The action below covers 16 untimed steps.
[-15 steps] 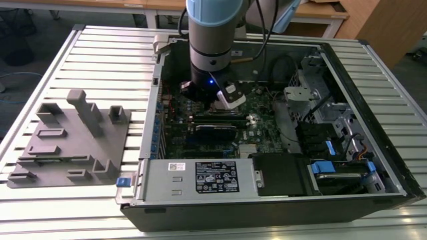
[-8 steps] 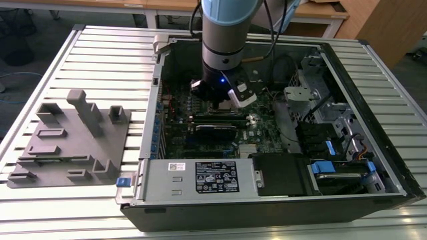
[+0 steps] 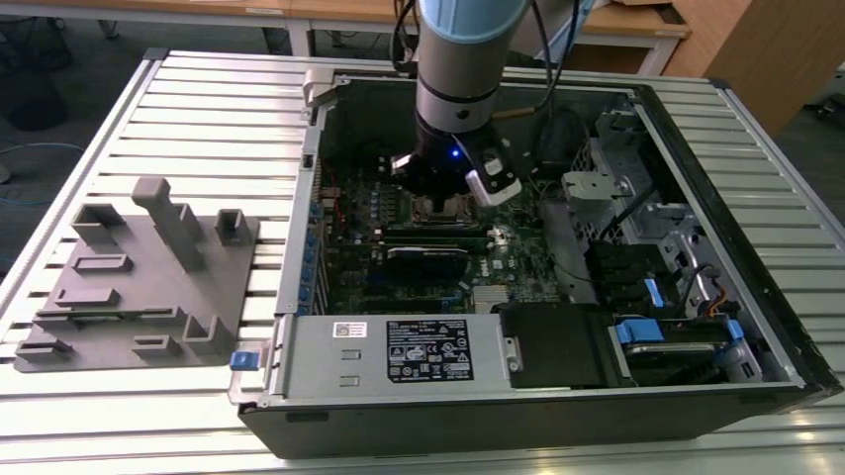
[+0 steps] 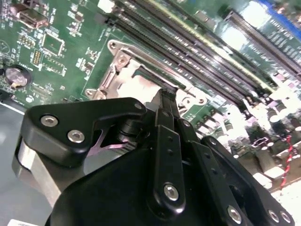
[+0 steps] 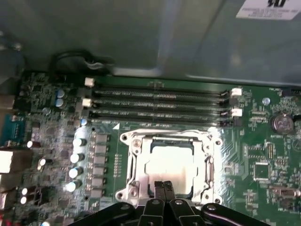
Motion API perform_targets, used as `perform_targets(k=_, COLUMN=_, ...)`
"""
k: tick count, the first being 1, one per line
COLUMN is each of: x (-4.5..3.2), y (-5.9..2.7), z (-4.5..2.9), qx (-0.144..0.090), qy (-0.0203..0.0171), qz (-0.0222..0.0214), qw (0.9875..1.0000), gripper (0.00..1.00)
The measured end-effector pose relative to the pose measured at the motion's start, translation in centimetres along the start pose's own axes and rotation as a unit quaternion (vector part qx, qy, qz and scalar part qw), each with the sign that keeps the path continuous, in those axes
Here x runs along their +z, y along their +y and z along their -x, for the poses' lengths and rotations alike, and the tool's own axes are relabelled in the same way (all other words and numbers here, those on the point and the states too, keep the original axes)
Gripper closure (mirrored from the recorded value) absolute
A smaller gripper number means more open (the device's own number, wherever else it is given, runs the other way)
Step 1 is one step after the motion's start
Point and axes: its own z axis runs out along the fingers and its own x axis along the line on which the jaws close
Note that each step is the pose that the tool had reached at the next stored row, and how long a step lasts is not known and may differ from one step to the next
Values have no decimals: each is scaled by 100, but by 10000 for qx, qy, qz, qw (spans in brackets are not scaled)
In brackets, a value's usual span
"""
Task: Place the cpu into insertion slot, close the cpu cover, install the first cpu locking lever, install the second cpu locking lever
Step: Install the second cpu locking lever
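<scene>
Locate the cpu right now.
The cpu sits in the insertion slot on the green board, beside the long memory slots in the first wrist view, with the gripper at its edge.

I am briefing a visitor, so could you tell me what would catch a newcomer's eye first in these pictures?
The arm reaching down into the open computer case, near the middle of the exterior view. In the first wrist view, the cpu lies pale inside the insertion slot, with the gripper at its near edge and the memory slots beyond it.
</scene>
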Motion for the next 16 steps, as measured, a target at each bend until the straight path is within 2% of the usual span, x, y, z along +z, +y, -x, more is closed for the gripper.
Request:
perform_targets(k=8, x=36, y=175, z=65, qx=-3, qy=6, qz=-142, qw=9999, gripper=89)
perform_targets(k=16, x=38, y=185, z=65, qx=-4, qy=6, qz=-147, qw=9999, gripper=89)
